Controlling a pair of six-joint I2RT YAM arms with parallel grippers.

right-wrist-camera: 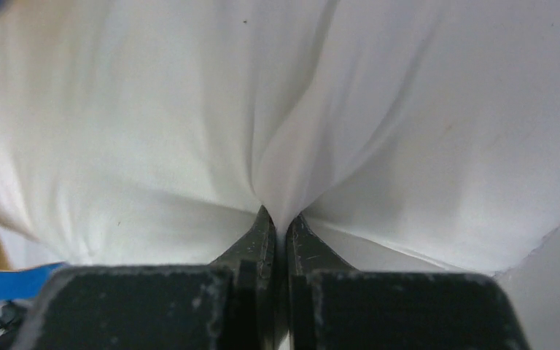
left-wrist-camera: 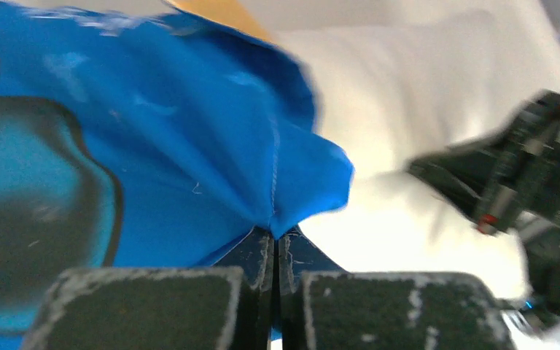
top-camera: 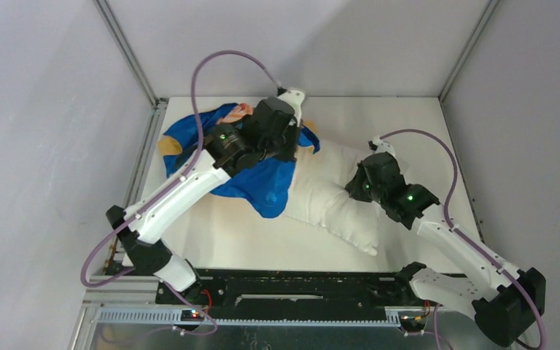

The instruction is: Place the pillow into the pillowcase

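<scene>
Seen from above, the white pillow [top-camera: 339, 197] lay at an angle across the middle of the table [top-camera: 415, 120]. Its left end met the pillowcase [top-camera: 259, 186], which lay crumpled with its blue face up toward the far left. A little orange showed at the edges of the case. I could not tell how much of the pillow, if any, was inside it.

In its wrist view, the left gripper [left-wrist-camera: 275, 237] was pinched tight on a fold of blue pillowcase cloth near the edge beside the pillow. The fabric fanned out in creases from the closed jaws.

The right gripper [right-wrist-camera: 281, 222] was likewise clamped on a small pleat of white pillow cover, with the stuffing bulging on either side.

I judged the pillow to be light, soft and springy. A pinch like this one catches only the cover, so it would stretch and sag rather than move as one piece. A hold near a corner or seam would probably steer it better.

The pillowcase looked thin and limp, and likely to collapse shut unless held by the hem of its opening. It seemed smooth enough that a small pinch might slip under a hard pull.
</scene>
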